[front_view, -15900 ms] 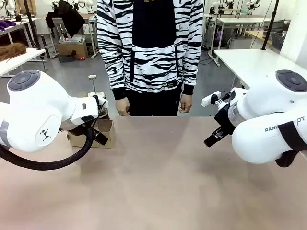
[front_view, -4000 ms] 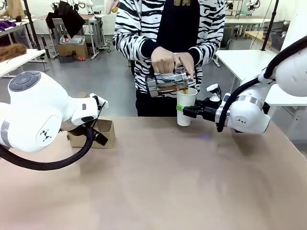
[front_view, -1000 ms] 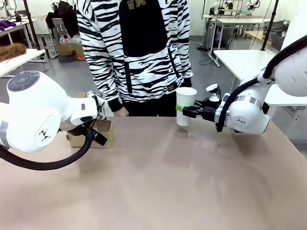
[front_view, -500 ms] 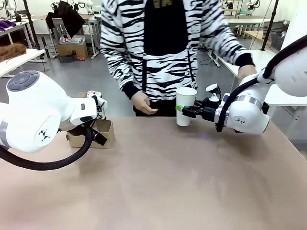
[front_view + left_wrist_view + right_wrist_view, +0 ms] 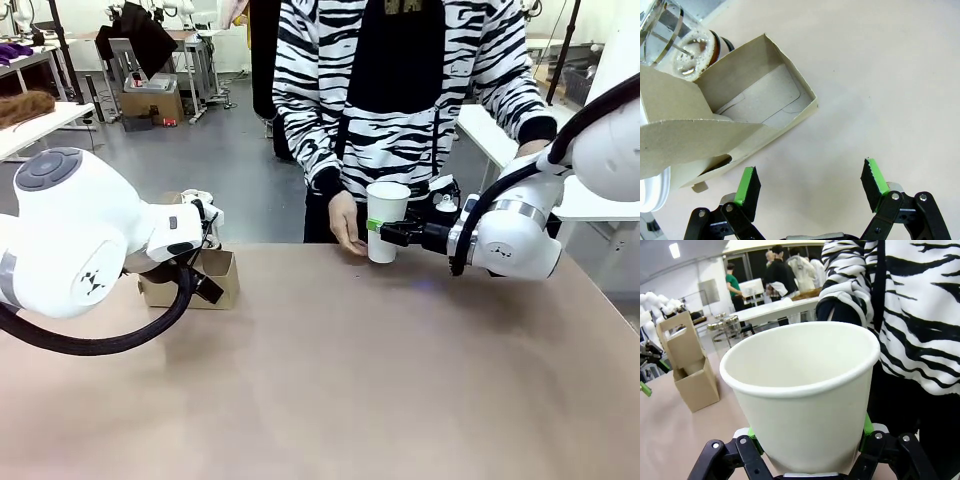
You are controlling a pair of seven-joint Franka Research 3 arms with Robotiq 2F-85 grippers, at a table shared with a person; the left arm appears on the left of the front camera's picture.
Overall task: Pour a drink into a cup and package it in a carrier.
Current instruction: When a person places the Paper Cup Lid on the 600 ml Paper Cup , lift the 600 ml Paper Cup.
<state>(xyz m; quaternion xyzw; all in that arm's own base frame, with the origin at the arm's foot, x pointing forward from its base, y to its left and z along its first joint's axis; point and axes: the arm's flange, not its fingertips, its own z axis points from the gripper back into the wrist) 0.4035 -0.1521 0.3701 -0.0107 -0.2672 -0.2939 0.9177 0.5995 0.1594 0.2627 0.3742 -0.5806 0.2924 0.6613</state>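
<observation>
In the front view, the right jaws clamp the white cup (image 5: 386, 220) around the middle of its height and hold it upright near the far edge of the surface (image 5: 330, 380). A person's hand (image 5: 346, 225) is just beside the cup. The brown carrier (image 5: 200, 280) sits well apart at the left, partly behind the left arm (image 5: 80, 240).

In the left wrist view, the left jaws stand wide over bare surface, just beside the carrier. A glass carafe (image 5: 682, 42) of dark drink (image 5: 716, 44) stands against the carrier's far side.

In the right wrist view, the cup sits between the green pads (image 5: 867, 424), with a striped sleeve (image 5: 900, 315) behind it.
</observation>
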